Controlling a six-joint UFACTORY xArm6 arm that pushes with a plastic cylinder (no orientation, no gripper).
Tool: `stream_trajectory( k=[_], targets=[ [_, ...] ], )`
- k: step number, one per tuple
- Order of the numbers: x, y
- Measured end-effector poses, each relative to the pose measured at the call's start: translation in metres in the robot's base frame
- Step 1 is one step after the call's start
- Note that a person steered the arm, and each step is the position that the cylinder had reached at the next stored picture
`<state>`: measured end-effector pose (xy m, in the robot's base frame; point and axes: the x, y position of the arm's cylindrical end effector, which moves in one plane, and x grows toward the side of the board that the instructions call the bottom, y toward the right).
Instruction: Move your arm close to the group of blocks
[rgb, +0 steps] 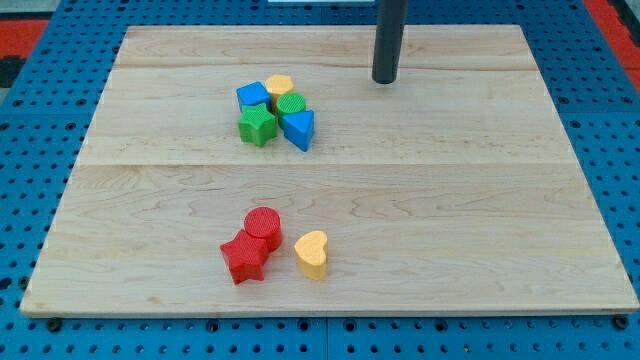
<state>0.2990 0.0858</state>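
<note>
A tight group of blocks sits at the board's upper middle: a blue cube (252, 95), a yellow hexagonal block (279, 85), a green cylinder (290, 104), a green star (258, 125) and a blue triangle (299, 128). A second group lies lower down: a red cylinder (263, 226), a red star (244, 258) and a yellow heart (312, 252). My tip (385, 79) stands on the board to the right of the upper group, about a block-group's width away from it, touching nothing.
The wooden board (480, 200) lies on a blue perforated table (30, 120). The rod enters from the view's top edge.
</note>
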Motion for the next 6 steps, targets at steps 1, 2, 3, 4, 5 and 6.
stream_trajectory(
  k=[1,2,3,4,5,6],
  targets=[
    [0.000,0.012],
    [0.047,0.026],
    [0.107,0.034],
    [0.120,-0.020],
    [0.120,-0.100],
    [0.115,-0.132]
  ],
)
